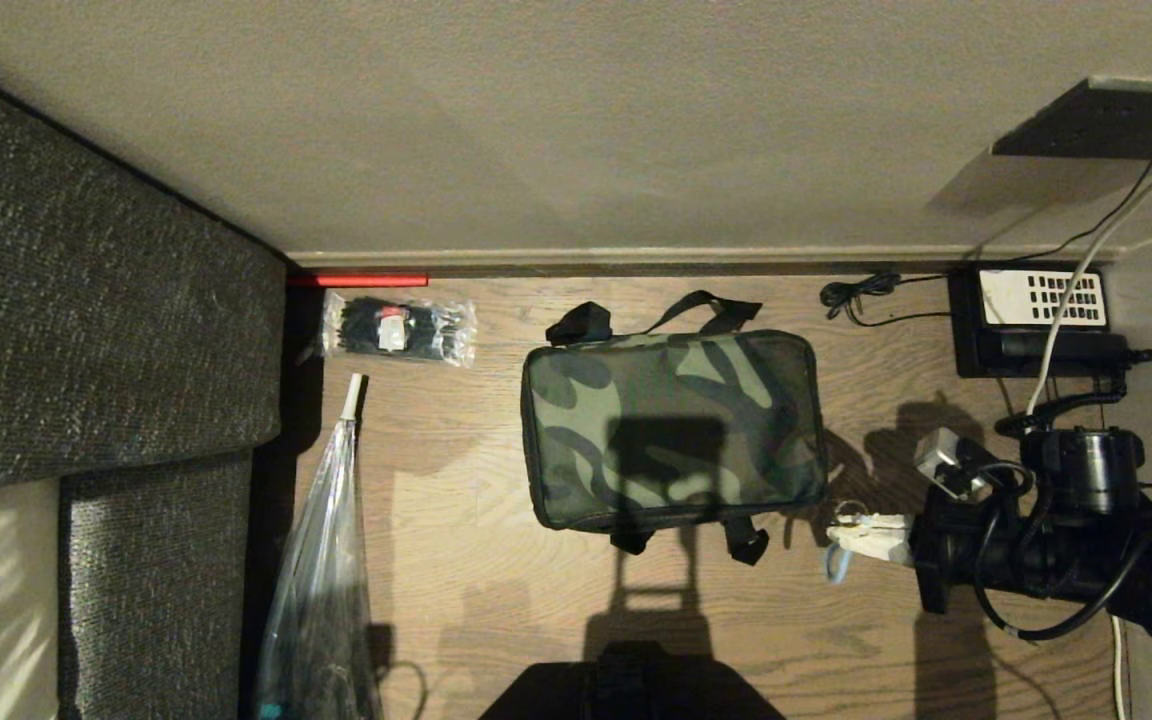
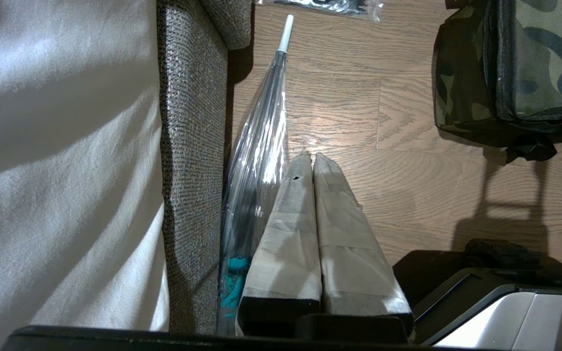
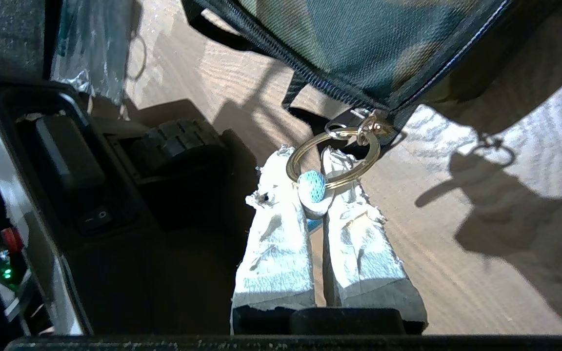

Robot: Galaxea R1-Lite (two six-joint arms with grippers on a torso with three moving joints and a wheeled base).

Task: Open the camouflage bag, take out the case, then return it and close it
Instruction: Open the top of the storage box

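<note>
Head view shows the camouflage bag point(image 1: 673, 430) lying shut on the wooden floor point(image 1: 476, 600), long axis running left to right, handle toward the wall. At its near right corner the right gripper point(image 3: 316, 178) pinches the zipper's ring pull point(image 3: 333, 158). Opening seems underway; next the pull must travel along the zipper line. The left gripper point(image 2: 309, 163), fingers together, hangs beside the sofa point(image 2: 190, 146).

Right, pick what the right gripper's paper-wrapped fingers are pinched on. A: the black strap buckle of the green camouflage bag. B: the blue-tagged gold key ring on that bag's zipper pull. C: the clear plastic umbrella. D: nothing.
B: in the right wrist view the right gripper is closed on the blue tag of the gold key ring, which hangs from the zipper at the corner of the camouflage bag.
</note>
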